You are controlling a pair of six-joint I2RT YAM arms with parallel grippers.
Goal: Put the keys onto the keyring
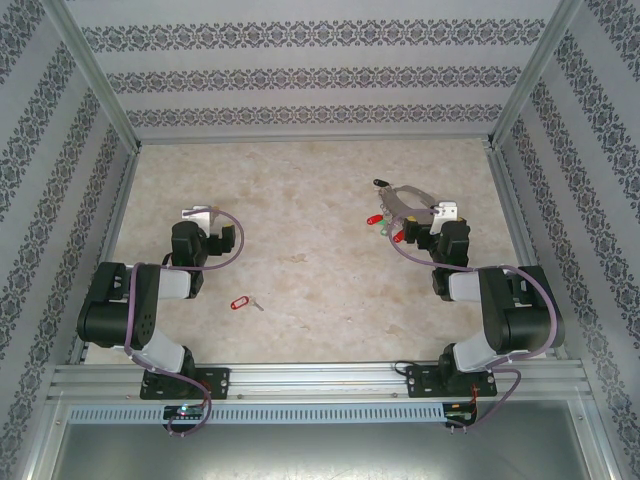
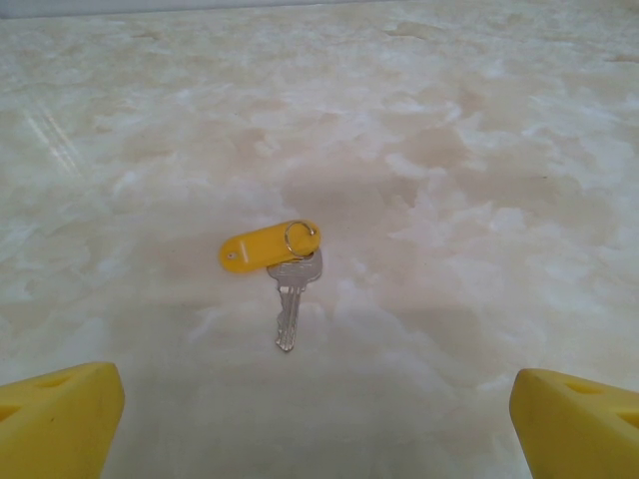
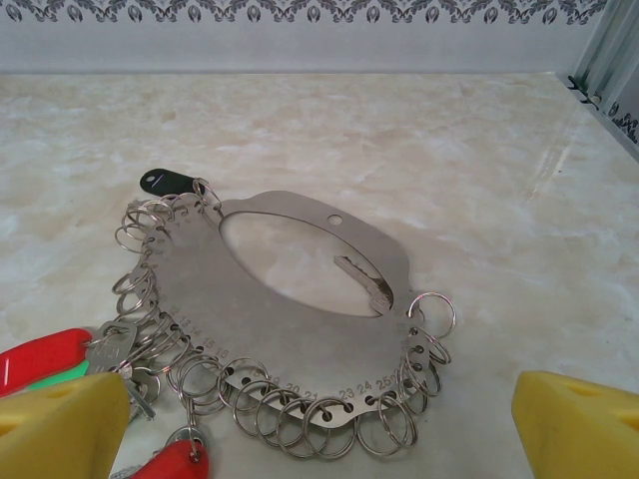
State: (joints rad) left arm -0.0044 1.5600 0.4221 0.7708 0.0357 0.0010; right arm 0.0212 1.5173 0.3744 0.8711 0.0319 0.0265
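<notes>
Diffuse, even light is falling from overhead onto the marble-patterned tabletop [image 1: 320, 270], leaving the top external view bright but slightly washed and grainy. The aluminium frame posts [image 1: 95, 75] are splaying outward under wide-angle distortion. The arms [image 1: 130, 310] are casting only faint, soft-edged shadows. In the left wrist view, the yellow-tagged key [image 2: 280, 264] is lying in sharp focus and throwing a thin shadow, while a broad dim patch is spreading around it and pale streaks of glare are showing at upper left. In the right wrist view, the keyring plate [image 3: 290, 299] is giving off a dull sheen. The fingertips [image 2: 60, 419] of the left gripper [image 2: 318, 424] and of the right gripper [image 3: 319, 429] are blurring at the lower corners.
</notes>
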